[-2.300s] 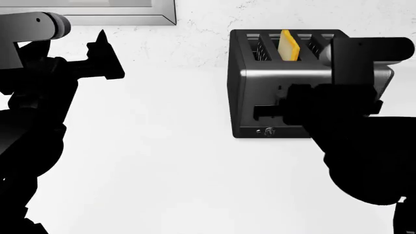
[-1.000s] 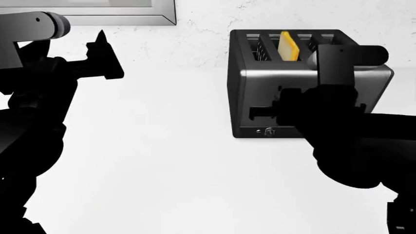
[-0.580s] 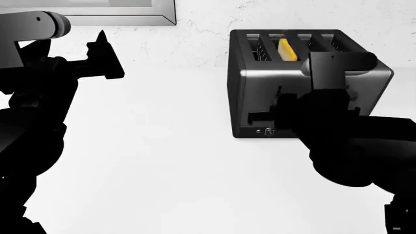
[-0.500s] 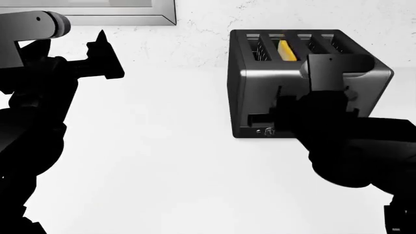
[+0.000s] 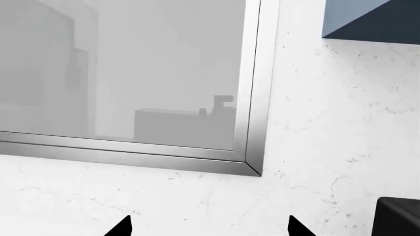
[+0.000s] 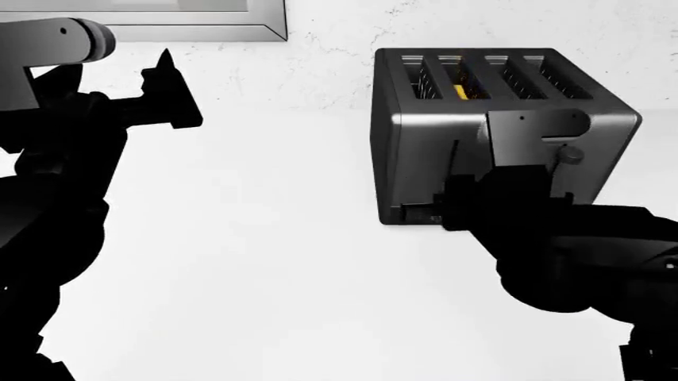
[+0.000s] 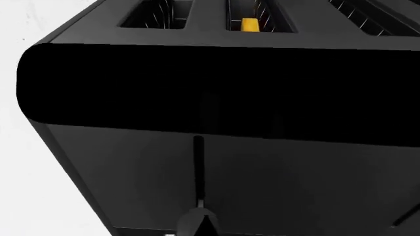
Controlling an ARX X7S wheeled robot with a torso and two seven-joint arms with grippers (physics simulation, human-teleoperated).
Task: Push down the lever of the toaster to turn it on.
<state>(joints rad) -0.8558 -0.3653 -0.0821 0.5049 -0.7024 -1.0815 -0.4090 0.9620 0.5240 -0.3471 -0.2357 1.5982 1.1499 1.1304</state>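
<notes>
The brushed-steel toaster point(image 6: 414, 135) stands at the right against the wall. My right gripper point(image 6: 421, 213) is low against its front face, fingers together. In the right wrist view the toaster point(image 7: 118, 167) fills the frame. The thin vertical slot point(image 7: 198, 167) runs down to the lever point(image 7: 192, 220), which sits at the slot's lower end with my right gripper point(image 7: 208, 230) tip pressed on it. A yellow slice of toast point(image 6: 463, 89) sits sunk deep in the second slot, also seen in the right wrist view point(image 7: 250, 23). My left gripper point(image 6: 164, 83) is open, raised at the far left.
A steel-framed window point(image 6: 212, 32) is at the back left, also in the left wrist view point(image 5: 253, 123). My left gripper point(image 5: 208, 231) faces the marble wall point(image 5: 328, 147). A small round knob point(image 6: 570, 155) shows on the toaster's front, right of my arm. White counter point(image 6: 265, 262).
My right gripper has moved down the toaster's front face with the lever. The yellow toast has sunk from standing tall into the slot. The left arm has not moved.
</notes>
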